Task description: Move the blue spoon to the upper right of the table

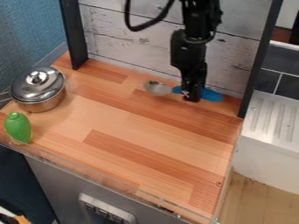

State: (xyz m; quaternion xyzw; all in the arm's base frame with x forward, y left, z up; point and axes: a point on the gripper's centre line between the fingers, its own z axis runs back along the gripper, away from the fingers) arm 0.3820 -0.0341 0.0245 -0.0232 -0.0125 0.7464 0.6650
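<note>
The black gripper (192, 95) hangs down at the back right of the wooden table (134, 140), in front of the white plank wall. It is right over the handle of the blue spoon (212, 95), covering the handle's middle. The spoon lies along the table's back edge, its silvery bowl to the left of the gripper and the broad blue handle end to the right. Whether the gripper holds the handle or only stands over it, I cannot tell.
A lidded metal pot (38, 89) stands at the left edge, with a green toy vegetable (19, 127) in front of it. Dark posts rise at the back left and right corners. A white sink unit (271, 118) adjoins the right side.
</note>
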